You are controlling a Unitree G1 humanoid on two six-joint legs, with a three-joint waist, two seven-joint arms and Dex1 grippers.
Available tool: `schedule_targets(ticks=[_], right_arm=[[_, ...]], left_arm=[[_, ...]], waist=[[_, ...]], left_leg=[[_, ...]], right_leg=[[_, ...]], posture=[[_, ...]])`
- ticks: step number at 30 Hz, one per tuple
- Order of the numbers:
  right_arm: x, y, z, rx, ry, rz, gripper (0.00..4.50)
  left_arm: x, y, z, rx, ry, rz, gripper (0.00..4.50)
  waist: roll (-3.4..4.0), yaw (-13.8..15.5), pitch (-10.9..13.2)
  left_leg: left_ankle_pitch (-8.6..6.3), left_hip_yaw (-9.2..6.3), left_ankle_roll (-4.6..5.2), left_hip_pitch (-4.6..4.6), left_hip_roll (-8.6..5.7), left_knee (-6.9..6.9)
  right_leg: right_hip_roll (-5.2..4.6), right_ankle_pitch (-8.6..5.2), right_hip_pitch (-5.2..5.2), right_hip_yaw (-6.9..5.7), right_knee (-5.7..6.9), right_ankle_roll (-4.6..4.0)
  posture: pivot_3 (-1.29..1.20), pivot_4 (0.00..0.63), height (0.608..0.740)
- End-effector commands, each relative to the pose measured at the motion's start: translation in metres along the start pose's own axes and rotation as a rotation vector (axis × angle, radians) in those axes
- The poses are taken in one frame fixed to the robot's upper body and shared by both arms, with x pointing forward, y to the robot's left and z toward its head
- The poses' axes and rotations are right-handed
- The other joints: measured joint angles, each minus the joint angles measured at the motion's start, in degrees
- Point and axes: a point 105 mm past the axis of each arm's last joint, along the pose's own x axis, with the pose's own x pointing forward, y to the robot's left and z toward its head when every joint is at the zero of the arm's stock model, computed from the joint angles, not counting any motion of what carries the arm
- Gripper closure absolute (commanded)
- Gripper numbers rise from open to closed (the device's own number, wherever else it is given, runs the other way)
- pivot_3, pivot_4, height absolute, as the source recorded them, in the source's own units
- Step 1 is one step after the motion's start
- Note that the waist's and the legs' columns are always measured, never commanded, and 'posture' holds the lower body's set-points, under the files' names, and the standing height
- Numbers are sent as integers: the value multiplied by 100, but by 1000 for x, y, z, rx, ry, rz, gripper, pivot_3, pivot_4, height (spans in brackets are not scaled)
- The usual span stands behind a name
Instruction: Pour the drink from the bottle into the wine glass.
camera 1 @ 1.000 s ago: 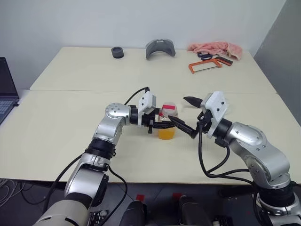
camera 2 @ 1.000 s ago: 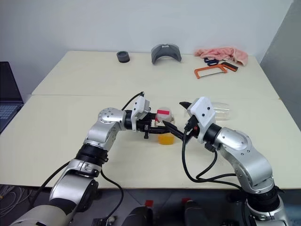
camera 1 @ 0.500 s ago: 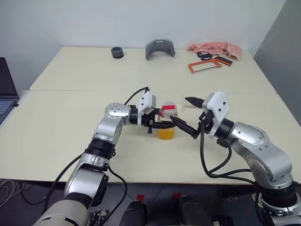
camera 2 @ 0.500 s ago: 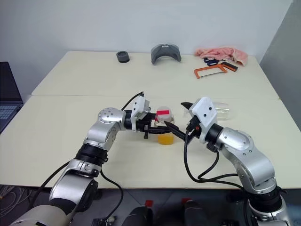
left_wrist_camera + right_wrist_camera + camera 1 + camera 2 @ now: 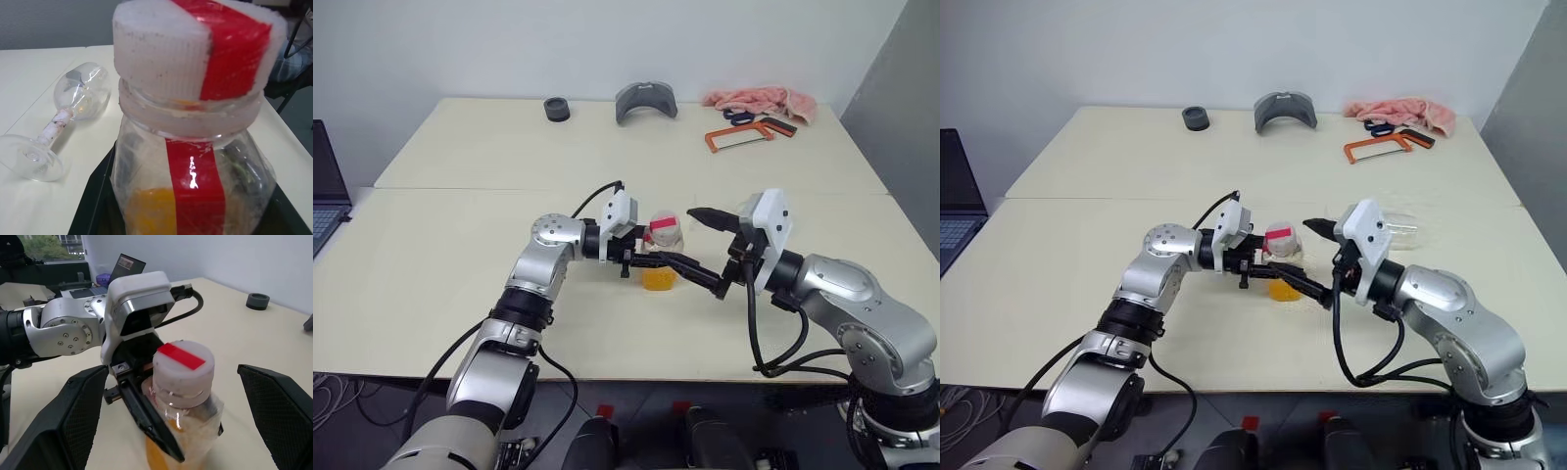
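the right gripper (image 5: 700, 251) has turned a little since a second ago: its top finger now reaches over toward the cap and its bottom finger lies lower, under the side of the bottle (image 5: 661, 253). the bottle and the left gripper (image 5: 646, 259) have not moved. the left arm comes in from the left with its wrist bent, so its fingers point across to the right, nearly flat, and they are squeezed tight on the bottle's body. the right arm comes in from the right, and its fingers (image 5: 281, 406) are spread very wide, one on each side of the bottle, holding nothing. the bottle stands straight up near the middle of the surface (image 5: 460, 255), with its white-and-red cap (image 5: 183, 363) on top and its long side going up and down. the drink (image 5: 161, 450) sits low in the bottle. the wine glass (image 5: 63, 125) lies on its side on the surface just behind the right gripper, its bowl pointing away from the bottle's side and its round foot nearer the left wrist camera.
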Motion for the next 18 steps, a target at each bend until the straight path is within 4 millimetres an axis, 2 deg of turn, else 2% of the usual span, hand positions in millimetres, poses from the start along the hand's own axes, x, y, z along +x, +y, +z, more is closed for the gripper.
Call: schedule_targets(ticks=[1, 10, 17, 18], right_arm=[[5, 0, 6, -37, -6, 8, 0], [20, -5, 4, -58, 12, 16, 0], [24, -7, 2, -50, 15, 13, 0], [24, -7, 2, -47, 11, 13, 278]], left_arm=[[-1, 1, 9, 49, -9, -2, 2766], [1, 1, 10, 54, -10, -6, 2766], [1, 1, 10, 52, -12, -6, 2766], [1, 1, 10, 52, -12, -5, 2766]], waist=[[0, -2, 0], [0, -4, 0], [0, -5, 0], [0, -4, 0]], left_leg=[[0, 1, 0, 0, 0, 0], [0, -1, 0, 0, 1, 0], [0, -1, 0, 0, 2, 0], [0, -2, 0, 0, 1, 0]], right_leg=[[0, 0, 0, 1, 0, 0], [-1, 0, 0, 0, 0, 0], [-2, 0, 0, 0, 0, 0], [-1, 0, 0, 0, 0, 0]], posture=[[0, 150, 740], [0, 150, 740], [0, 150, 740], [0, 150, 740]])
